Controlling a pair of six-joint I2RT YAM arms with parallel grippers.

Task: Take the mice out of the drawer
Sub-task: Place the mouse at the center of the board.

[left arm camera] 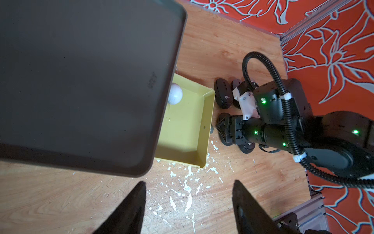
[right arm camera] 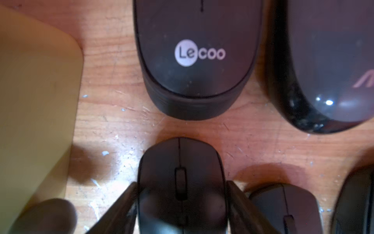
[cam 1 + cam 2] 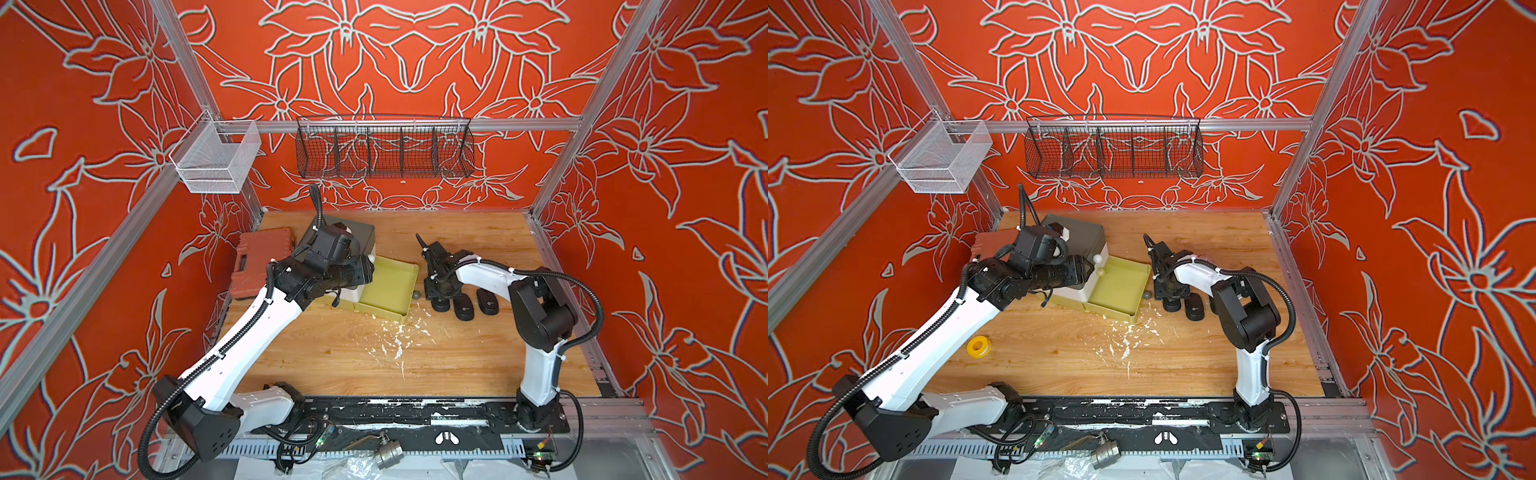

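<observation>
Since drawer (image 3: 390, 286) shows no mouse inside, emptying looks done; mice (image 3: 463, 307) lie just right of drawer. Right gripper (image 2: 181, 183) straddles one mouse (image 2: 180, 158), grip unclear; left gripper (image 1: 188, 182) spread, empty.

A pale wooden tabletop (image 3: 478, 357) is carrying a grey plastic drawer box (image 3: 361, 232); black oval mice (image 3: 464, 309) are lying beside it.
</observation>
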